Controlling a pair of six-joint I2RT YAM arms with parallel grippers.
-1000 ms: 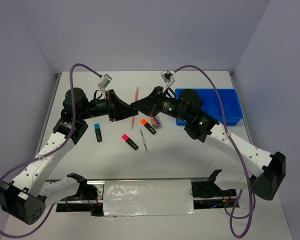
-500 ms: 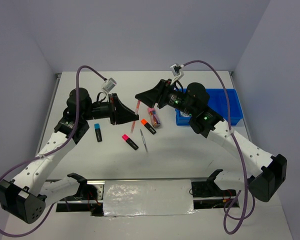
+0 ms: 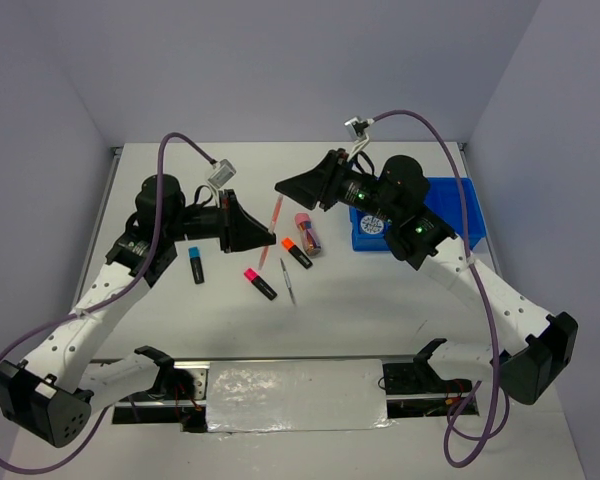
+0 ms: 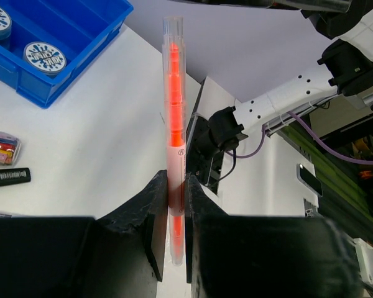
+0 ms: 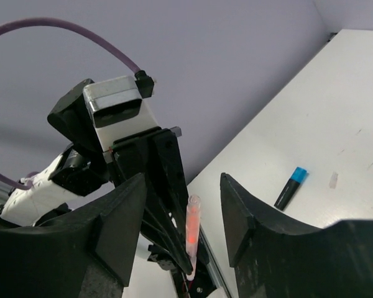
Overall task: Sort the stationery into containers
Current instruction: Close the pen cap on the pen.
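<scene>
Pink pen (image 4: 174,124) now sits in the left gripper (image 4: 175,186) alone: jaws pinched tight on its lower barrel, pen lifted off the table (image 3: 180,320) at mid-table. A sec ago both gripper tips met at this pen; since then the right gripper (image 3: 280,188) has let go and backed off toward the far side. Its fingers are spread w/ nothing between them; in the right wrist view the pen shows through the gap, but apart from the pads. Reads like a regrip/hand-over just done, so the pen's drop-off is yours to make w/ the left arm. Blue tray (image 3: 450,210) is at the far right, two round lidded tubs already in it. Room: the right arm's wrist and forearm lie betw. the pen and the tray, partly over the tray's left end, so a straight carry looks blocked until that arm clears. Below the pen lie the pink-cap highlighter (image 3: 259,283), grey pen (image 3: 288,282), orange-cap highlighter (image 3: 297,252) and pink-capped tube (image 3: 308,233), so keep height there. Blue-cap highlighter (image 3: 197,265) lies near the left forearm. Bare table toward the near edge; walls close in on left, far and right sides.
</scene>
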